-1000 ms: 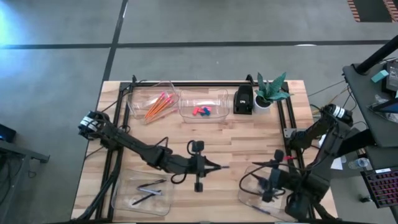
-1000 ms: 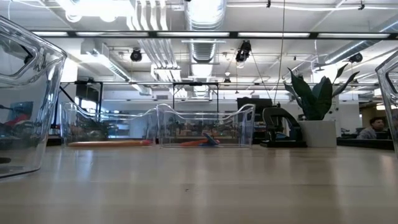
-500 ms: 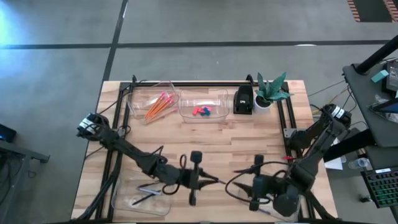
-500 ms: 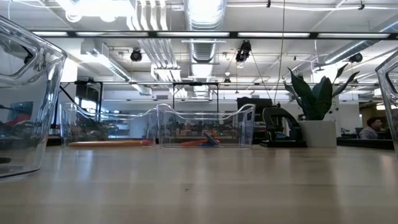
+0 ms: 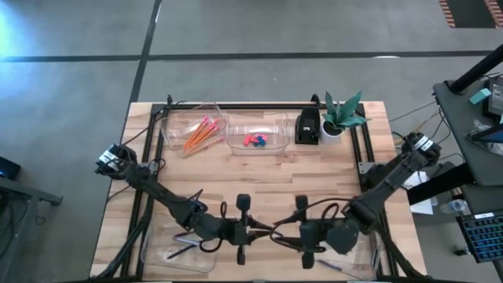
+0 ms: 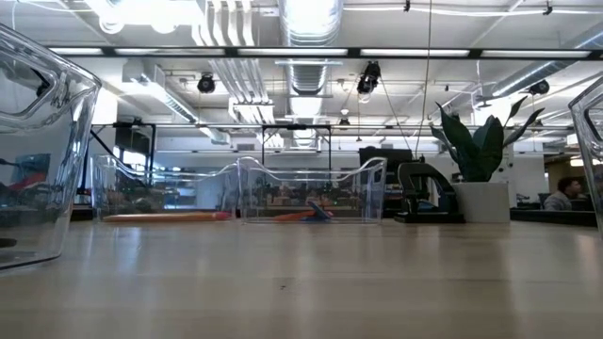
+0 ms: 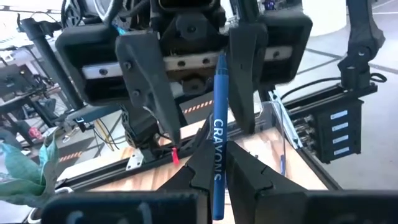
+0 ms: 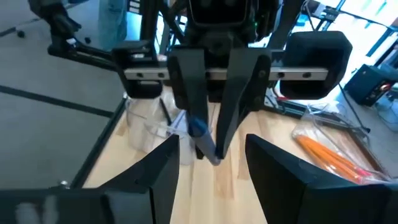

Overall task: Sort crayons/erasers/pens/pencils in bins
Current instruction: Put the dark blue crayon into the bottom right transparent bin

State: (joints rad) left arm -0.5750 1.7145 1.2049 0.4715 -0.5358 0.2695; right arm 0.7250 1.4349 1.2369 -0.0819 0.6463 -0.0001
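Blue and stubby, a crayon point(image 7: 217, 158) printed CRAYONS stands pinched in the left gripper point(image 5: 266, 230) at the lower centre of the high view. The right gripper point(image 5: 279, 233) faces it tip to tip, fingers point(image 7: 144, 81) spread on either side of the stick.

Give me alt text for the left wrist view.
A blue crayon stands gripped in the left gripper, right in front of the right gripper, whose fingers are spread open around its far end. Wooden table below.
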